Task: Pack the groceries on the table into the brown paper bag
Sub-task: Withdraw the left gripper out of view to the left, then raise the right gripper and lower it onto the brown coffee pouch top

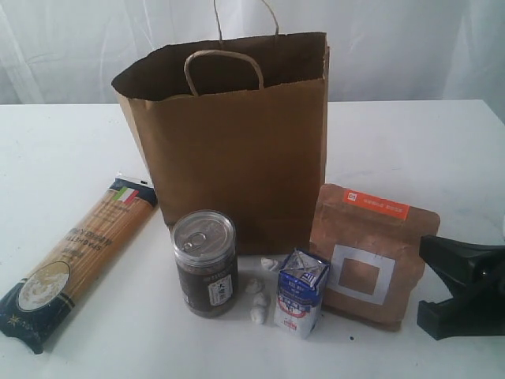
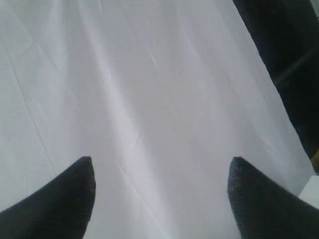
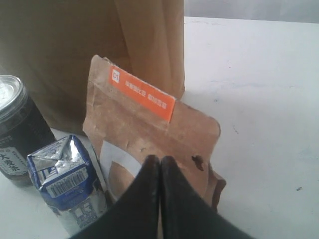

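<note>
The brown paper bag (image 1: 237,150) stands open at the middle of the table (image 1: 410,142). Left of it lies the long spaghetti packet (image 1: 79,253). In front stand the dark can (image 1: 207,264), the blue-white mini carton (image 1: 300,292) and the brown pouch with orange label (image 1: 371,253). My right gripper (image 1: 434,276) hovers just right of the pouch. In the right wrist view it (image 3: 160,159) is shut on nothing, its tips close before the pouch (image 3: 144,124), with the carton (image 3: 67,179), can (image 3: 15,129) and bag (image 3: 60,50) alongside. My left gripper (image 2: 162,164) is open over white cloth. The tan-lidded jar and yellow spice jar are out of view.
A few small white lumps (image 1: 258,304) lie on the table between the can and the carton. A white curtain (image 1: 410,47) hangs behind the table. A dark shape (image 2: 289,59) crosses one corner of the left wrist view.
</note>
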Controlling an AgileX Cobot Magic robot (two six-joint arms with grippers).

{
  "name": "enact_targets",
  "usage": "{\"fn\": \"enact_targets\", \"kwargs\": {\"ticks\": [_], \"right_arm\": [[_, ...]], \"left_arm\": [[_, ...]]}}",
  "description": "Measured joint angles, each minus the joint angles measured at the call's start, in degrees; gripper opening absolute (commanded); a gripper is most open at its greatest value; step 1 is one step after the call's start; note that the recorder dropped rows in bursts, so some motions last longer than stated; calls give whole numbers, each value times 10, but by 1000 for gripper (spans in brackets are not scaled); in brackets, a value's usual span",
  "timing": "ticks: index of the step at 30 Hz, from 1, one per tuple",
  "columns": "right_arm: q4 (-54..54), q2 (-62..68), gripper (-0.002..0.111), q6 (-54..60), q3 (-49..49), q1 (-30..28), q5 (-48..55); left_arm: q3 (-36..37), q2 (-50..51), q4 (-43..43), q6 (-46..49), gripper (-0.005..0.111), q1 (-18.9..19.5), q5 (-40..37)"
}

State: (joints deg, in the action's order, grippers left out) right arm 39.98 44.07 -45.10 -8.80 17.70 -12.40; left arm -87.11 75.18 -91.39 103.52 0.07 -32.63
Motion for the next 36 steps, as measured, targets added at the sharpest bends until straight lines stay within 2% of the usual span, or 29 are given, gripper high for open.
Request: {"fn": "enact_targets", "kwargs": {"ticks": [5,7,10,14,17,19,23,26,29,36], "right_arm": [[0,0,0,0,0,0,0],[0,0,0,0,0,0,0],[0,0,0,0,0,0,0],[0,0,0,0,0,0,0],[0,0,0,-13,0,0,0],[0,0,0,-24,0,0,0],[0,0,0,-48,0,0,0],[0,0,0,-58,0,0,0],[0,0,0,-60,0,0,-3],[1,0,0,-69,0,0,-44]], "left_arm": [[10,0,47,-47,52,0,-50],[10,0,87,-102,37,0,-58],[11,0,130,-205,1,-1,-33],[11,0,150,-368,0,-1,71],[15,0,176,-553,0,-1,155],[30,1,213,-691,0,-1,193],[96,1,313,-850,0,-1,247],[164,3,370,-902,0,11,289],[228,5,387,-919,0,48,296],[324,-49,443,-894,0,130,287]]}}
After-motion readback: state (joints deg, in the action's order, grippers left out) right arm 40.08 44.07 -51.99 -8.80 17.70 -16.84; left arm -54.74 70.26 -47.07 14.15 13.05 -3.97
